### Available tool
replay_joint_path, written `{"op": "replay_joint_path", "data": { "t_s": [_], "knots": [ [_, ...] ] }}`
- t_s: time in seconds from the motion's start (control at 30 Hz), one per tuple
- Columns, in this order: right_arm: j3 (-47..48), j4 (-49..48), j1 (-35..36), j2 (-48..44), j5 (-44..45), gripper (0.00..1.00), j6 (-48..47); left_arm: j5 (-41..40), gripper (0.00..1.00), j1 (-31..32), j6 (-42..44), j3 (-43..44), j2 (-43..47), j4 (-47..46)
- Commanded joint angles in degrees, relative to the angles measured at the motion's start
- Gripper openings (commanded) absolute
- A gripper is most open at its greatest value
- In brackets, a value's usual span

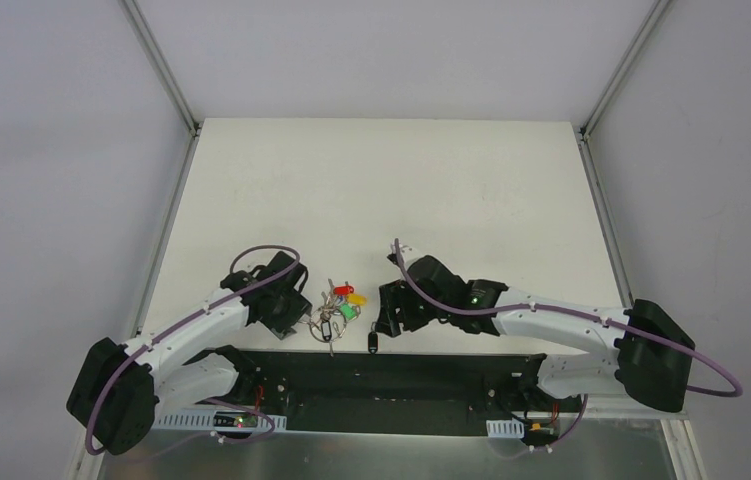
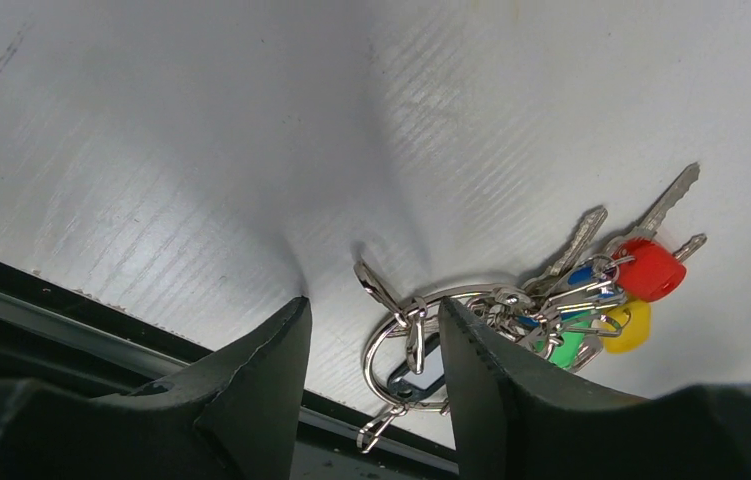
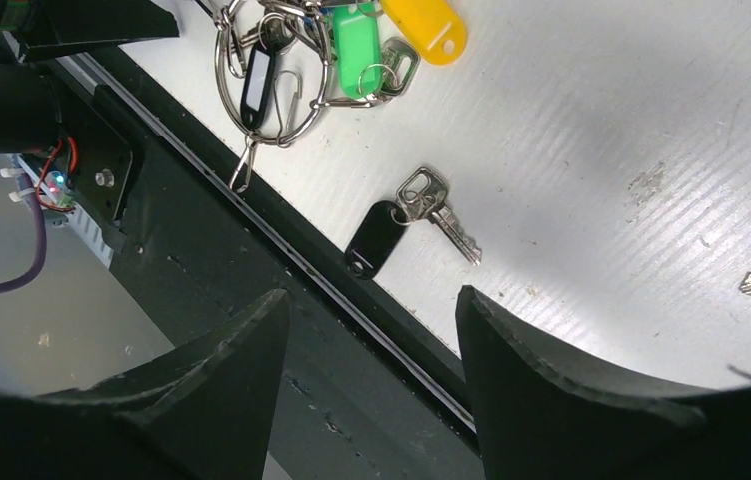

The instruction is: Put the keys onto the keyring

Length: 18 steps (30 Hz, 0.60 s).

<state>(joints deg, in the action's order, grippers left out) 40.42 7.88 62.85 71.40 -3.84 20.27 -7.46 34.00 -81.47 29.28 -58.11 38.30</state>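
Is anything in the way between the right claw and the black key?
No, nothing visible. The right gripper hangs open over the black key, with only open space between them. The keyring bunch lies apart on the table, off to one side.

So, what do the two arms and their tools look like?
Left arm and right arm: white links, black joints, a purple cable along each. Left tool and right tool: black, two tapered fingers. A green light glows near the right wrist.
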Motion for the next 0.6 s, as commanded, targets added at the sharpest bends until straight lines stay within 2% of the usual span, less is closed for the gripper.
{"op": "replay_joint_path", "data": {
  "t_s": [0.0, 0.37, 0.5, 0.57],
  "knots": [
    [-0.8, -3.2, -1.2, -1.5, -3.3, 0.64, -0.7, -1.1, 0.48, -1.7, -4.8, -0.1, -0.3, 3.6],
    [-2.3, -5.5, -4.1, -1.0, -6.8, 0.62, -0.4, -1.0, 0.36, -3.2, -4.4, 1.3, -5.8, 3.4],
    [-2.3, -5.7, -4.4, -1.0, -7.3, 0.61, -0.3, -1.4, 0.22, -3.4, -4.1, 1.1, -6.0, 3.0],
    [-2.4, -5.6, -4.6, -1.1, -7.6, 0.6, 0.0, -1.5, 0.1, -3.6, -3.7, 0.8, -5.8, 2.9]
  ]
}}
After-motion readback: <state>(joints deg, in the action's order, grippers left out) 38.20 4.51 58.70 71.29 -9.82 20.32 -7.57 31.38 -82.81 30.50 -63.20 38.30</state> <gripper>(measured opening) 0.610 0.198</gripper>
